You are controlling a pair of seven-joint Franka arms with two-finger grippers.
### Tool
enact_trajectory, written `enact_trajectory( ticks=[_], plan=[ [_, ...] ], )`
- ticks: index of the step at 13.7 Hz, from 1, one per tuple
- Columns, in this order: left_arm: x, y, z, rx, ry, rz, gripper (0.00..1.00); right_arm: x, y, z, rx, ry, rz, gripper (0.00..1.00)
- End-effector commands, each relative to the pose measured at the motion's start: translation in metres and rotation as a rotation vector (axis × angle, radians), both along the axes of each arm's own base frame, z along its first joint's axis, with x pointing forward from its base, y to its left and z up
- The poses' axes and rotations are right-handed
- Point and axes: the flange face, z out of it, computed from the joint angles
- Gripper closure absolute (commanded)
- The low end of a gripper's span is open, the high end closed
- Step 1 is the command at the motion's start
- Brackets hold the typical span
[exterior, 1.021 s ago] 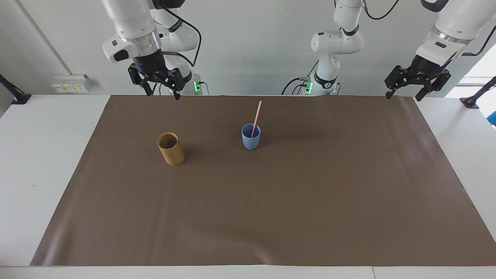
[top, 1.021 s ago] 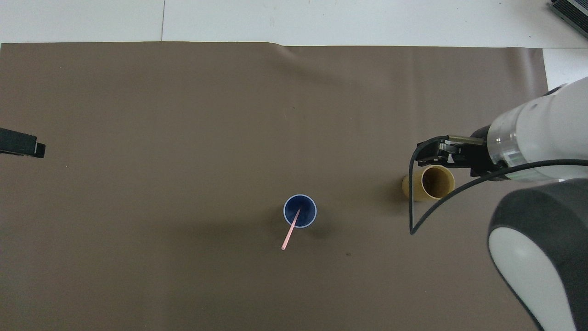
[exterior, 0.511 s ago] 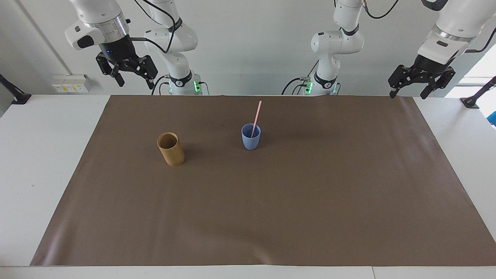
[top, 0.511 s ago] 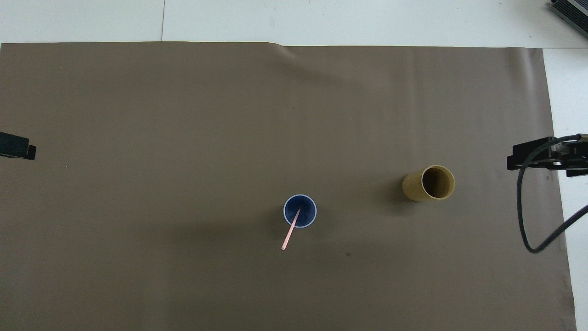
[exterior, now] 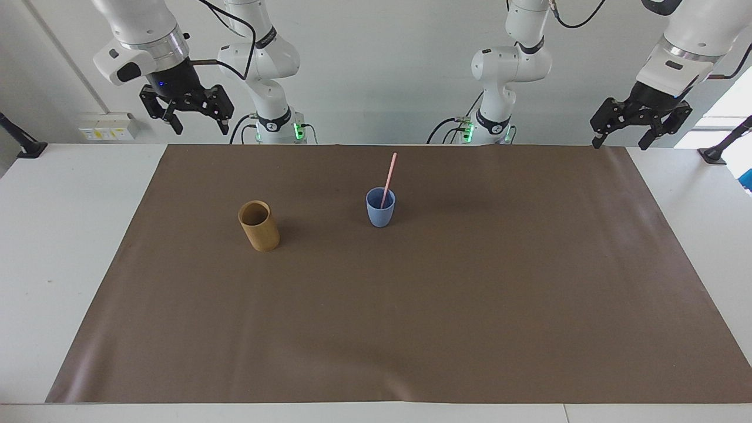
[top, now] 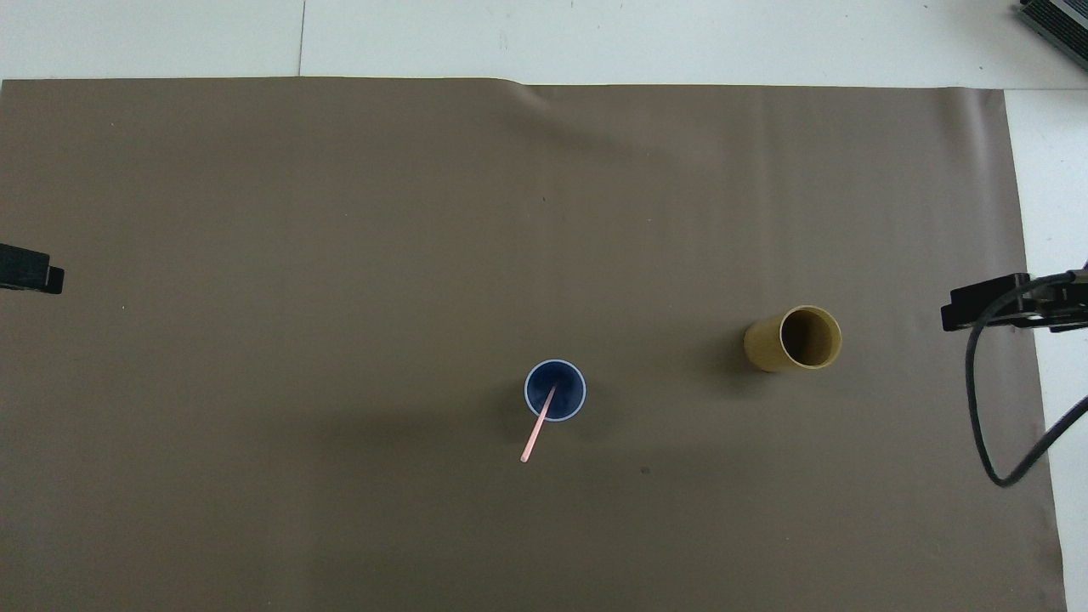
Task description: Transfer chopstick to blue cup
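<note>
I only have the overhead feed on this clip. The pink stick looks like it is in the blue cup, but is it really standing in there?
Observer: Yes. The facing view shows the chopstick with its lower end inside the blue cup, leaning on the rim, its top tilted toward the robots.
Operator: I see only slivers of the grippers. Where are they?
Observer: Both are raised. The right gripper hangs open above the table edge at its arm's end, holding nothing.
Operator: And the left?
Observer: The left gripper hangs open and empty above the mat's corner at its arm's end.
Operator: Is the tan cup upright?
Observer: Yes, the tan cup stands upright on the mat.
</note>
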Motion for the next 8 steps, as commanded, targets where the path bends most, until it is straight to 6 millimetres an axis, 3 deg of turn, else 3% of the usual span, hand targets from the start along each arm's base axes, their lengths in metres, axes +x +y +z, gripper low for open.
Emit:
enact_trajectory(
  ticks=[1, 8],
  plan=[
    [-0.0045, -0.0007, 0.0025, -0.014, -0.005, -0.012, 0.0, -0.0066, -0.0088, 0.0042, -0.055, 0.001, 0.025, 0.0],
    [-0.0064, 0.0009, 0.0029, -0.014, -0.005, -0.011, 0.0, -0.0089, -0.0025, 0.0065, -0.016, 0.018, 0.022, 0.0]
  ],
)
